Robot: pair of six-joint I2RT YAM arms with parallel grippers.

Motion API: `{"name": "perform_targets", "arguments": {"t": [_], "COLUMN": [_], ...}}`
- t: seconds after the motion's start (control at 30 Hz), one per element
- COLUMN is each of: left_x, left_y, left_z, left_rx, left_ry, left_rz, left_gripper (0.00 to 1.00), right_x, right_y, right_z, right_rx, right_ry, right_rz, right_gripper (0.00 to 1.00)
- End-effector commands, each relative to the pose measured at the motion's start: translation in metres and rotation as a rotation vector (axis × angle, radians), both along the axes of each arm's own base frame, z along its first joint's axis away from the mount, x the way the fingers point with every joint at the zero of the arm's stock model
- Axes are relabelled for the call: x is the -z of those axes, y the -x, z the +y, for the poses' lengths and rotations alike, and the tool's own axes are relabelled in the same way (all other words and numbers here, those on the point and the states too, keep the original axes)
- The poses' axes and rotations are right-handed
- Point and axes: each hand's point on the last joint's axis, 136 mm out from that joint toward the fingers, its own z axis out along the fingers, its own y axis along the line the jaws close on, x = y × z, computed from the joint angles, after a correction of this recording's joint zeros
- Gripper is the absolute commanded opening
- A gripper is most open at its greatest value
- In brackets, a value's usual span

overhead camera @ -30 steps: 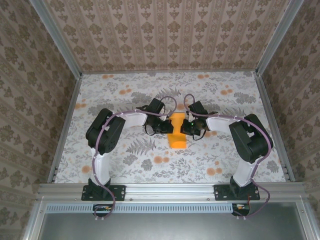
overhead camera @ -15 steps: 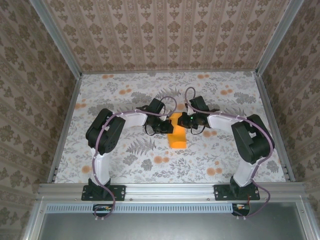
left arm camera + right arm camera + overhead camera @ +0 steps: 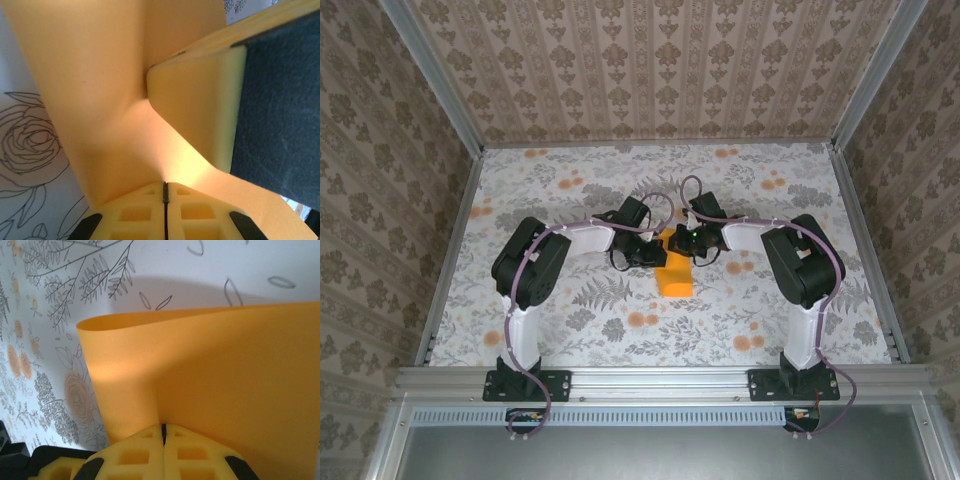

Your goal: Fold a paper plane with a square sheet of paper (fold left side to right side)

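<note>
Left hand point(image 3: 165, 189), right hand point(image 3: 163, 430) both press curled square sheet of paper point(image 3: 672, 278).

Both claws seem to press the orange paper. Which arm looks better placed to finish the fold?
Probably right: the right gripper slides shut along the orange sheet where it folds over, pressing that side down. The left gripper, also pressing on it, seems to anchor.

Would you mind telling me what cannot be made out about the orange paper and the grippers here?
- Top view: the paper's far end is hidden under the left gripper and right gripper; creases are too small to tell.
- Left wrist view: a yellow foam pad covers the paper's right part.
- Right wrist view: the frame's right edge cuts off the paper; its curl hides the back.
</note>
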Motion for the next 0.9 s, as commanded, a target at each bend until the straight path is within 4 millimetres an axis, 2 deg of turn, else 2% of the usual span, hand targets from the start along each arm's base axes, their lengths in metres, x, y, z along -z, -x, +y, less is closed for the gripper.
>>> {"name": "perform_targets", "arguments": {"t": [0.0,0.3,0.87], "left_x": [0.022,0.014,0.009], "left_y": [0.020,0.035,0.081], "left_z": [0.013,0.016,0.021], "left_rx": [0.032,0.064,0.078], "left_ry": [-0.100,-0.087,-0.055], "left_rz": [0.040,0.040,0.069], "left_gripper": [0.08,0.08,0.08], "right_x": [0.025,0.036,0.044], "right_y": [0.009,0.014,0.012], "right_z": [-0.012,-0.024,-0.028], "right_rx": [0.018,0.038,0.053], "right_ry": [0.091,0.139,0.147], "right_rz": [0.077,0.115,0.129], "right_gripper": [0.00,0.00,0.00]}}
